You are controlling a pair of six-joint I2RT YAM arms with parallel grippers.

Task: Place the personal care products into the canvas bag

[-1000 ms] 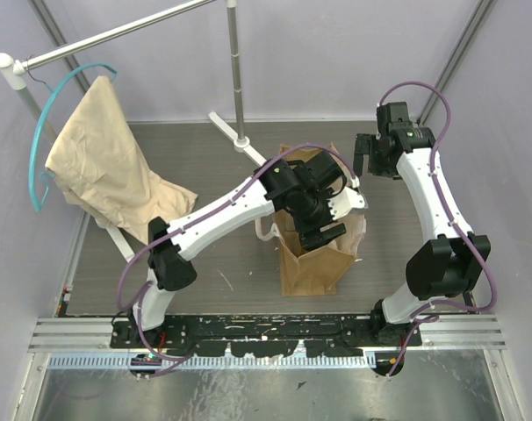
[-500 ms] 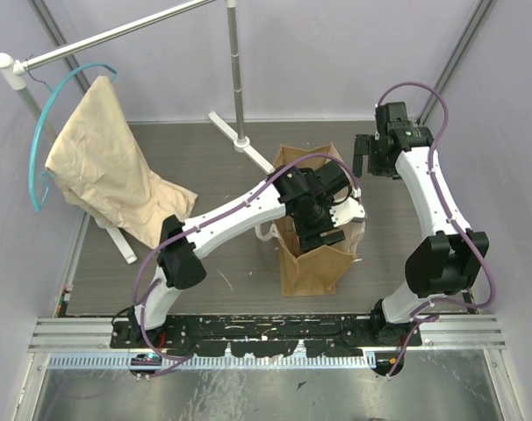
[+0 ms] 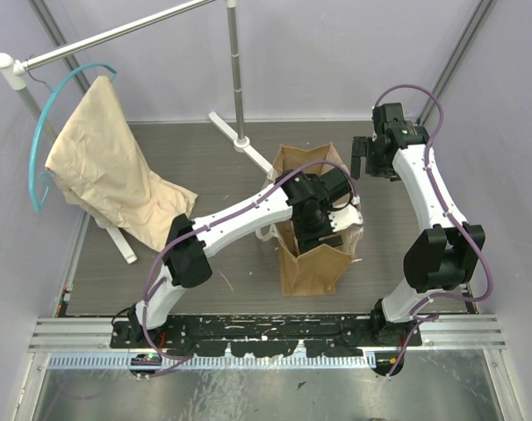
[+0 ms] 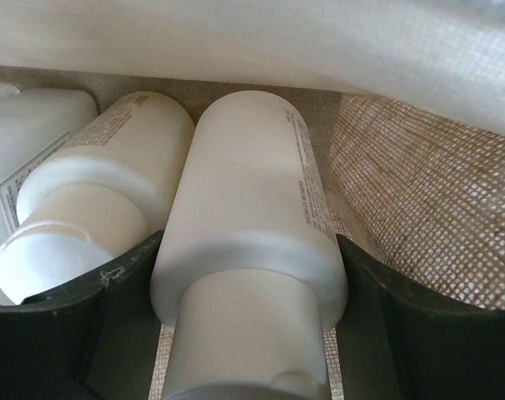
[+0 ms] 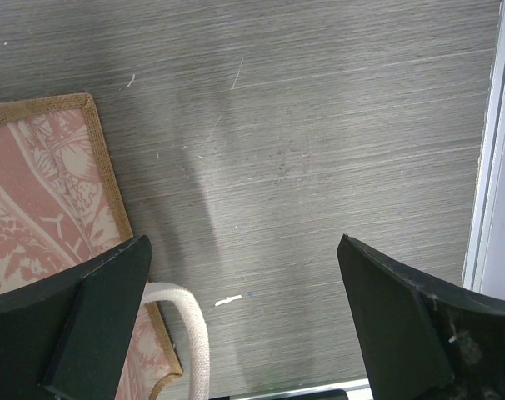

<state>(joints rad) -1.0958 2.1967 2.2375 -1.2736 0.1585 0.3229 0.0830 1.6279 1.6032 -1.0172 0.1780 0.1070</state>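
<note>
Reaching deeper than half a second ago, the left arm is now plunging its left hand (image 4: 248, 242) down through the mouth of the canvas bag (image 3: 314, 267), and its elbow is sitting further toward the middle of the top view. The right arm is barely shifting from where it was.

Seen from the left wrist, the left hand is pinching a cream bottle (image 4: 248, 208) across its body, one dark finger (image 4: 111, 333) pressing on each side. That bottle is upright in the bag, cap toward the camera, filling the centre of the frame. A second cream bottle (image 4: 111, 175) is standing just beside it on the left, the two touching or nearly so. A whitish bottle (image 4: 27, 133) with a printed label is showing at the far left edge, touching the second one. Woven bag fabric is rising at the right of that frame.

The right hand (image 3: 363, 158) is hovering in the upper right of the top view, beyond the bag. In its own wrist view it (image 5: 244, 242) is spread wide and gripping nothing, looking down on the grey desk (image 5: 319, 125), with a bag corner and a whitish strap handle (image 5: 190, 333) at the lower left.

A beige cloth garment (image 3: 108, 175) is hanging at the upper left of the top view.
</note>
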